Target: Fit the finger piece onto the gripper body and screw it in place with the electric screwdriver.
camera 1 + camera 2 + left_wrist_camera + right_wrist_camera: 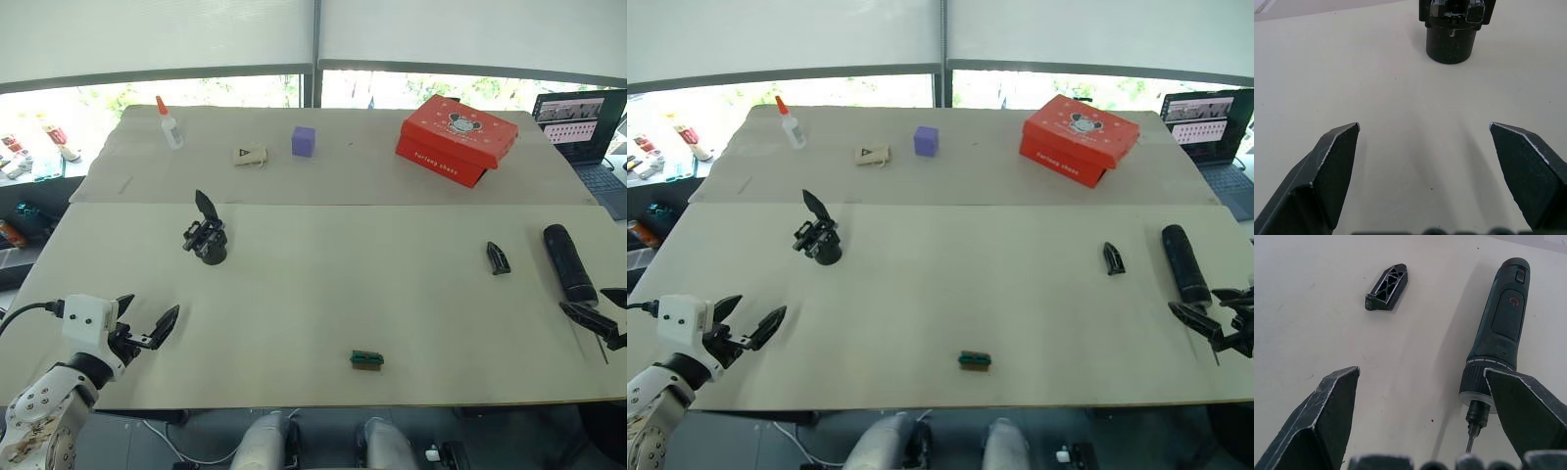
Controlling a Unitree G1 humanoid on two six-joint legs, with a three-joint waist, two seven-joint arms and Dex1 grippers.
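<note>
The gripper body [208,238] stands upright on the table's left half, one pointed finger sticking up; its round base [1452,29] lies straight ahead of my left gripper [150,311], which is open and empty near the front left edge. The finger piece [498,258] lies flat on the right half of the table. Just right of it lies the electric screwdriver [569,262], its bit pointing toward the front edge. My right gripper [1422,369] is open at the bit end, one fingertip [1508,382] overlapping the screwdriver's collar [1484,382], the finger piece [1387,287] farther ahead.
A small green-and-dark block [366,359] lies near the front edge, centre. At the back stand a red box [457,138], a purple cube [303,140], a tan tag [251,155] and a glue bottle [169,124]. A laptop [588,127] sits at far right.
</note>
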